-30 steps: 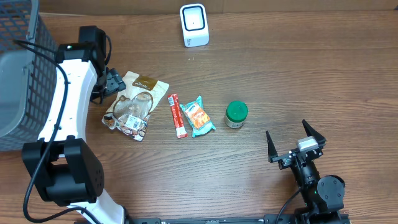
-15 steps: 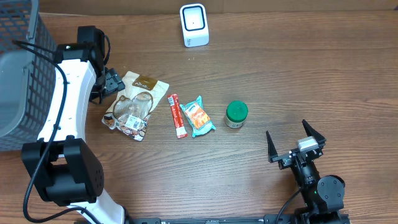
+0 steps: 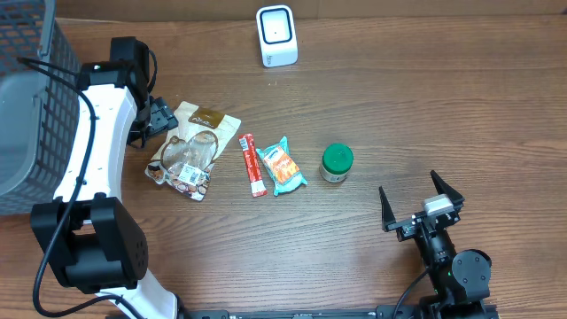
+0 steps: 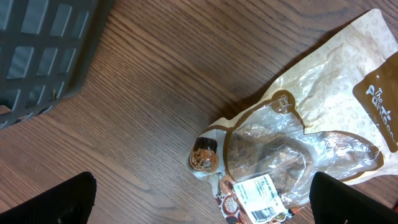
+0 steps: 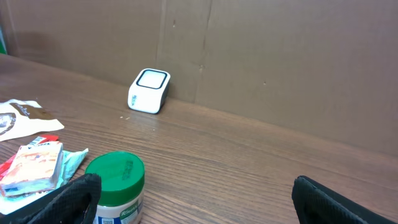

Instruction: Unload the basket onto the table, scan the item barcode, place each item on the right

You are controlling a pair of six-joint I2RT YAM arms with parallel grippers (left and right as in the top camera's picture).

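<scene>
Four items lie in a row on the wooden table: a clear-windowed snack bag (image 3: 189,151), a red stick pack (image 3: 252,164), a teal packet (image 3: 282,166) and a green-lidded jar (image 3: 337,162). The white scanner (image 3: 276,35) stands at the far edge. My left gripper (image 3: 158,116) hovers open over the bag's left end; in the left wrist view the bag (image 4: 292,143) shows a white barcode label (image 4: 261,202) between the wide-apart fingers (image 4: 50,202). My right gripper (image 3: 418,197) rests open near the front right, apart from the jar (image 5: 115,186), with the scanner (image 5: 149,91) far ahead.
A grey plastic basket (image 3: 22,97) stands at the left edge, its corner close to the left gripper (image 4: 199,208). A brown wall runs behind the table in the right wrist view. Bare wood stretches from the jar to the right gripper (image 5: 199,205).
</scene>
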